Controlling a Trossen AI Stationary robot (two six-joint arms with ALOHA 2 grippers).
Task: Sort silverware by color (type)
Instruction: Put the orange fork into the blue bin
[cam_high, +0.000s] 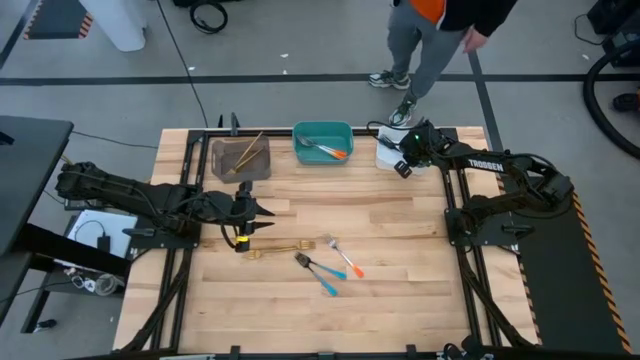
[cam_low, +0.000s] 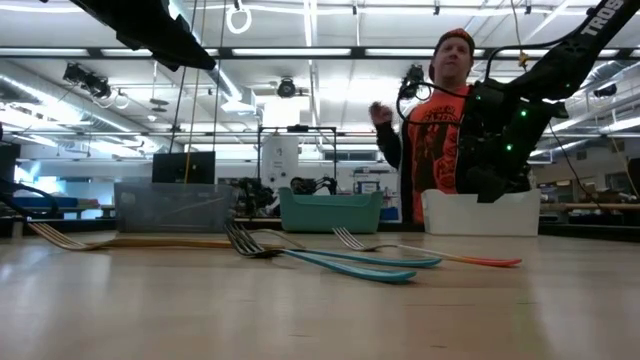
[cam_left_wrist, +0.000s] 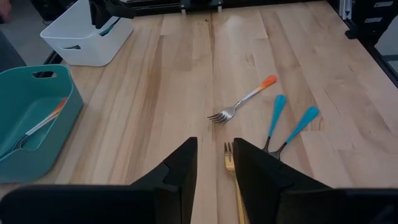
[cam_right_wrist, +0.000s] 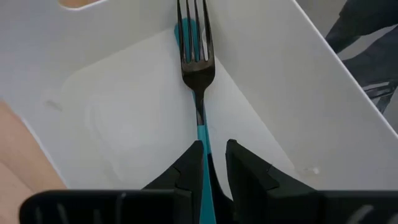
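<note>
Currently the left gripper (cam_high: 268, 213) hovers near the table's left edge, fingers slightly parted and empty, well above two gold forks (cam_left_wrist: 231, 167); closing on one looks like the next pick. Three more forks, one orange-handled (cam_high: 345, 257) and two blue-handled (cam_high: 318, 274), lie mid-table. At the back right corner, the right gripper (cam_right_wrist: 213, 163) sits inside the white bin (cam_right_wrist: 112, 118), fingers narrowly apart around a blue-handled fork (cam_right_wrist: 198, 68), seemingly releasing it.

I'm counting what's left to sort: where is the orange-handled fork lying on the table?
In the high view the orange-handled fork lies on the bare table near the middle, just right of the two blue-handled forks.
</note>
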